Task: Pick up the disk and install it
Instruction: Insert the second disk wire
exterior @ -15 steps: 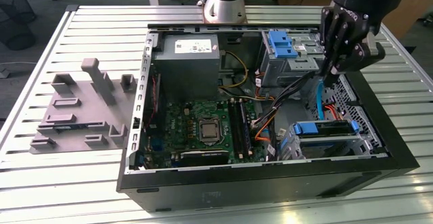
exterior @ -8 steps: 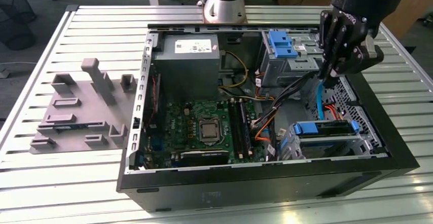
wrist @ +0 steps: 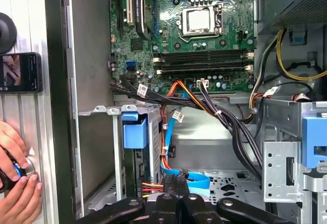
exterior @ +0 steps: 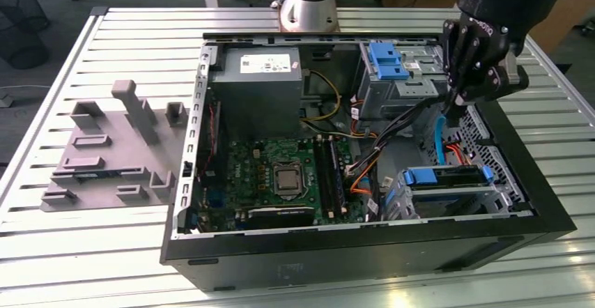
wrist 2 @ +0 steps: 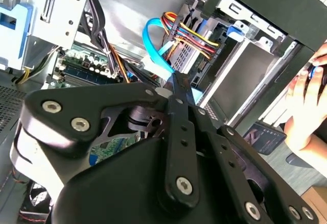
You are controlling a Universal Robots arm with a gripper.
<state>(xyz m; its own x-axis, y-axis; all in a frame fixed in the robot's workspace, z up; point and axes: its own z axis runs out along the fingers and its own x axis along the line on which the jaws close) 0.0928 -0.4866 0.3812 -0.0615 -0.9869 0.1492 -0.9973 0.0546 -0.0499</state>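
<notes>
The disk [exterior: 446, 177], dark between the blue ends of its carrier frame, sits in the metal drive cage at the near end of the open computer case on the exterior view's right. Its blue frame end also shows in the first wrist view [wrist: 134, 131] and the second wrist view [wrist 2: 232, 32]. My gripper [exterior: 453, 109] hangs inside the case just beyond that cage, apart from the disk. Its fingers [wrist 2: 176, 89] meet at a point, shut. The tip [wrist: 179, 185] rests against the black end of a light-blue data cable [wrist: 196, 180]; whether it grips the cable I cannot tell.
A bare blue latch bracket [exterior: 386, 60] sits in the far bay. Cable bundles [exterior: 391, 130] cross between the bays. The grey power supply [exterior: 256, 92] and the motherboard [exterior: 279, 175] lie toward the exterior view's left. A grey fixture [exterior: 111, 148] lies outside the case. A person's hand [wrist: 15, 183] rests near a phone [wrist: 20, 72].
</notes>
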